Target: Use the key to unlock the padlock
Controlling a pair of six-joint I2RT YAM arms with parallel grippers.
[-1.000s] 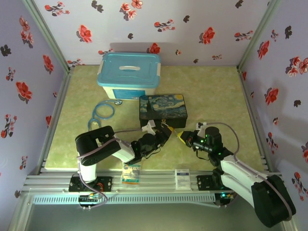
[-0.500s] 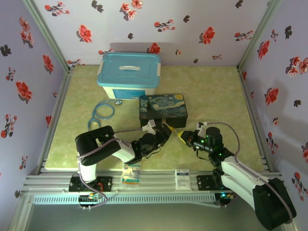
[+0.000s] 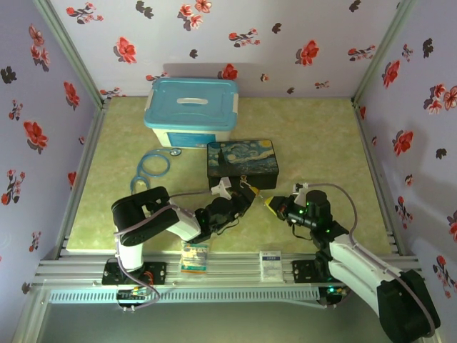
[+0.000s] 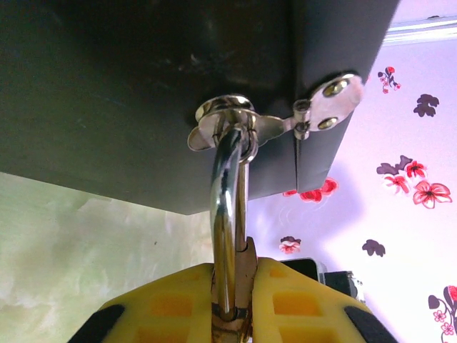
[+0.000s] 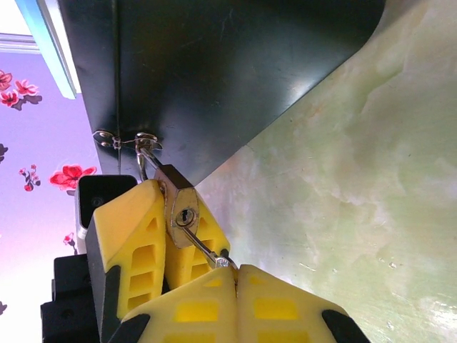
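Left claw [image 4: 235, 289]: closed to a narrow gap on the padlock [image 5: 180, 204]; its yellow pads [image 5: 136, 246] clamp the brass body from both sides.
Right claw [image 5: 235, 275]: fully closed on the key [image 5: 202, 249], pinching its head so that the shaft juts out past the fingertips.
Padlock position: hangs at the front face of the box [image 3: 241, 164], well above the worktop [image 3: 314, 136], between the two claws.
Shackle [image 4: 225, 200]: threaded through the hasp [image 4: 228, 125] on the box front, seated in the body, so the padlock reads as not yet open.
Key to padlock: the shaft runs straight from the right claw up to the keyhole [image 5: 184, 216] on the body's end face; the tip is at the keyhole, but how deep it sits cannot be told.
Long axes: key shaft and padlock body lie nearly in one line, the keyhole end turned toward the right claw.
Nearer arm: both are at the padlock; the left one steadies it and the right one carries the key.
Coming move (judgement): seat the key fully and turn it about its shaft while the left claw resists the twist.
Box: lid down, fastened by the hasp; contents hidden.
Bin [image 3: 191, 111]: blue lid on, behind the box; contents not visible.
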